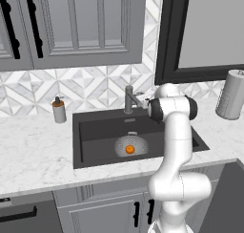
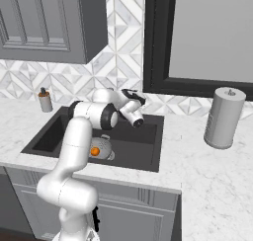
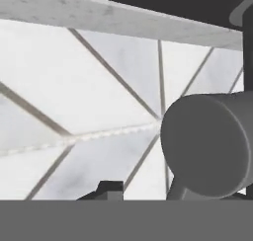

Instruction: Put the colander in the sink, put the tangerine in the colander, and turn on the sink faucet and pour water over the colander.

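Dark grey faucet point(image 1: 129, 99) lever: claw point(image 2: 132, 98) partway closed, grip unclear; seat squarely, then swing gently.

Soap bottle point(image 1: 59, 111), pump-top, stands on the white marble counter point(image 1: 33, 155) near the backsplash. Backsplash tiles point(image 1: 81, 86) white-grey with a geometric triangle pattern; the same tiling shows close up in the hand view point(image 3: 89, 111). Grey upper cabinets point(image 1: 71, 26) with long dark handles point(image 1: 33, 24) hang above. Dark-framed window point(image 2: 207, 37) to the right. Paper towel roll point(image 2: 224, 117) stands upright on the counter at right, well apart from the soap bottle. Grey lower cabinet doors point(image 1: 102, 213) below, with dark handles.
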Controlling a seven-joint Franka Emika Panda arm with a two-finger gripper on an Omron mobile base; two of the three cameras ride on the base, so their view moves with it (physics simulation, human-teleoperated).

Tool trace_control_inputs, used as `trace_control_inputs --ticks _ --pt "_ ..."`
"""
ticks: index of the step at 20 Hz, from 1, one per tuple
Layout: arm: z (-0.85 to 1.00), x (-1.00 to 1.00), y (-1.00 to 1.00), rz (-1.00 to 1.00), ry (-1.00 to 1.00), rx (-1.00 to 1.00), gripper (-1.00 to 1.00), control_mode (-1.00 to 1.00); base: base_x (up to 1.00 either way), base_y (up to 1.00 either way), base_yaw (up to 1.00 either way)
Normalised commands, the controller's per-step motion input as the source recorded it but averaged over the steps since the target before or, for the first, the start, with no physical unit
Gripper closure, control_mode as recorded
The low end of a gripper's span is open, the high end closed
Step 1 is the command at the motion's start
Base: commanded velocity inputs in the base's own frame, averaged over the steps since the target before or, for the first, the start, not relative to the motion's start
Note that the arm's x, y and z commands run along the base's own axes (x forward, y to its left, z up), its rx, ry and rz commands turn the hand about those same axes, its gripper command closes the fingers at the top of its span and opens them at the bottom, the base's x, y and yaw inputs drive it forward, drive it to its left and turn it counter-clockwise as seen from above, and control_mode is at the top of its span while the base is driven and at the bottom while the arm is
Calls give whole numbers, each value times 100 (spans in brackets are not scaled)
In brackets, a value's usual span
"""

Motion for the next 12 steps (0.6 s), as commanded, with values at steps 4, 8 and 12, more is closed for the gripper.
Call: trace_control_inputs --ticks 4,8,12 --pt "-1 42 -100 -14 0 18 100 -100 0 0 0" --pt "-16 47 -100 -15 4 11 100 -100 0 0 0" --pt "-27 46 -100 -15 9 7 100 -100 0 0 0"
